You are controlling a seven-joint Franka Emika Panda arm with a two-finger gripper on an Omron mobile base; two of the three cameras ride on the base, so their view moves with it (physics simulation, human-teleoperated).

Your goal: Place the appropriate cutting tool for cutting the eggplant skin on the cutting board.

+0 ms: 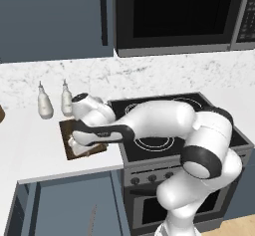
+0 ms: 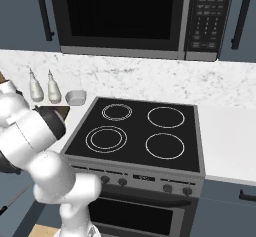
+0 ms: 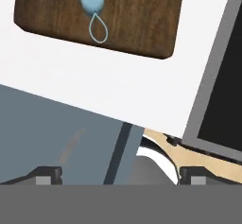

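Note:
The peeler [image 3: 91, 1], with its light blue handle and pale hanging loop, lies flat on the dark brown cutting board [image 3: 142, 20] at the top of the hand view. My gripper [image 3: 119, 178] is open with nothing between its fingertips [image 3: 47, 176], and it hangs in front of the board, clear of the peeler. In the left base view the hand [image 1: 82, 141] covers most of the cutting board [image 1: 66, 128], which sits on the white counter left of the stove. The eggplant is out of view.
Two white bottles [image 1: 45, 104] [image 1: 66, 100] stand behind the board by the marble backsplash. A small white bowl [image 2: 76, 97] sits beside them. The black stove [image 2: 140, 131] lies right of the board, and the counter's front edge [image 3: 94, 109] is close below it.

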